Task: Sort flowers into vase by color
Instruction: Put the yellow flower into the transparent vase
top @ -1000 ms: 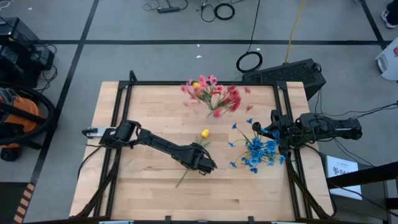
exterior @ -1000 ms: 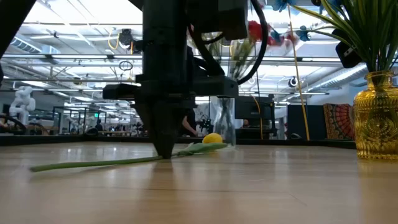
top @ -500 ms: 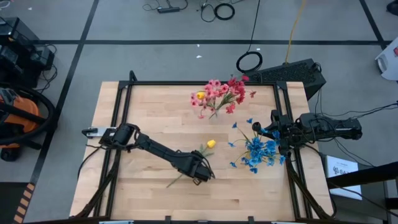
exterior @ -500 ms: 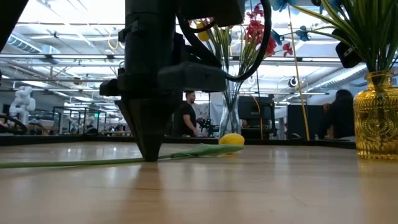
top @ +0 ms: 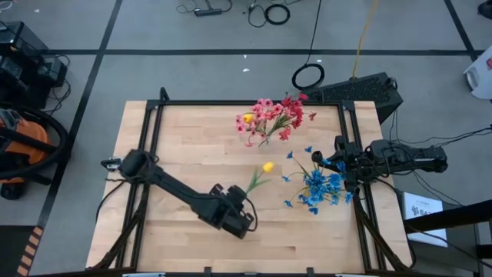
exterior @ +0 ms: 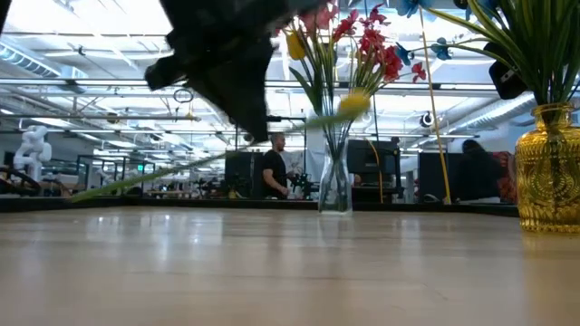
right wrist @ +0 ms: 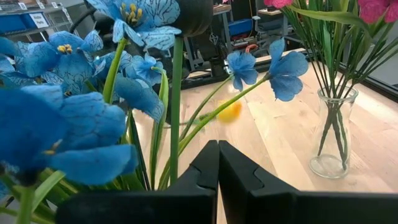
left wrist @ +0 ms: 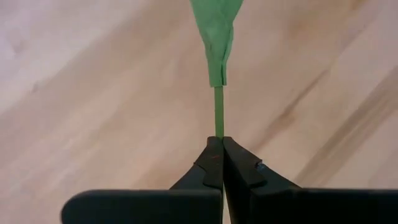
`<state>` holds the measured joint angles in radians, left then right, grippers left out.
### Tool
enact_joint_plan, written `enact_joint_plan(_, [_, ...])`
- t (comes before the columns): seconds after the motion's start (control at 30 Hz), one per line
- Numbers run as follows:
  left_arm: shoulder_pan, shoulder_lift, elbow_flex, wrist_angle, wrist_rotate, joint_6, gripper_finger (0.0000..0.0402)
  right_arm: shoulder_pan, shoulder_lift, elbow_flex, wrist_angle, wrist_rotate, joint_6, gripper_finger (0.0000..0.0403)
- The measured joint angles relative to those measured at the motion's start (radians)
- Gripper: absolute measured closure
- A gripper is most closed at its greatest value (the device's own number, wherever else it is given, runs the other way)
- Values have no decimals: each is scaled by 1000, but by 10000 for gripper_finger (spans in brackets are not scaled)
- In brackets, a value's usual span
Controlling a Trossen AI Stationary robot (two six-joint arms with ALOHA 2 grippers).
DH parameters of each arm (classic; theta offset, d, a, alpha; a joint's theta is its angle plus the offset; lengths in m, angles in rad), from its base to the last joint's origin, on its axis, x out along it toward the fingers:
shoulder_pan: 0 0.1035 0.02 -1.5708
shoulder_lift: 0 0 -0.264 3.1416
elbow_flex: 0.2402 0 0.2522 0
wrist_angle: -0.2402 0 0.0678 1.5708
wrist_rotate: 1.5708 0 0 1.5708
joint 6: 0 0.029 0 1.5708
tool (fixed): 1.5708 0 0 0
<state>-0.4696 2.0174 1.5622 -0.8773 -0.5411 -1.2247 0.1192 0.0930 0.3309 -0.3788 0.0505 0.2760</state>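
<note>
From the high view, the left gripper (top: 241,218) sits over the front middle of the table (top: 177,146), fingers pinched shut on the stem of the yellow flower (top: 267,166), whose bud points toward the back. The clear vase (top: 265,137) with the pink, red and one yellow bloom stands at the back centre. The gold vase (top: 327,185) of blue flowers is at the right edge, and the right gripper (top: 340,163) waits just beside it.

In the low view the yellow flower (exterior: 353,104) is off the table, stem slanting down from the bud, level with the clear vase (exterior: 334,186) behind it. The gold vase (exterior: 549,181) is at far right.

The left wrist view shows the fingers (left wrist: 211,163) closed tight on the thin green stem, leaf just beyond the tips.

The right wrist view has that gripper's fingers (right wrist: 208,168) pressed together on nothing, blue blooms all around, yellow bud (right wrist: 229,111) farther off.

My guess is it's carrying yellow to the clear vase. The grip is just below the leaf, so I'd tip the flower upright first, come in high over the blooms, and lower the stem end slowly so it doesn't snag.
</note>
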Motion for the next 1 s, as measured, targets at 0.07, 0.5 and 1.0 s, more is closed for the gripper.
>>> enact_joint_plan(0.07, [-7, -55, -69, 79, -61, 1, 401, 0, 0, 0, -1, 0, 0, 403])
enact_joint_plan(0.5, [38, -316, -839, 1523, -173, 578, 401, 0, 0, 0, 0, 0, 0, 403])
enact_joint_plan(1.0, [224, -302, -785, 1829, 344, 1438, 401, 0, 1, 0, -7, 0, 0, 403])
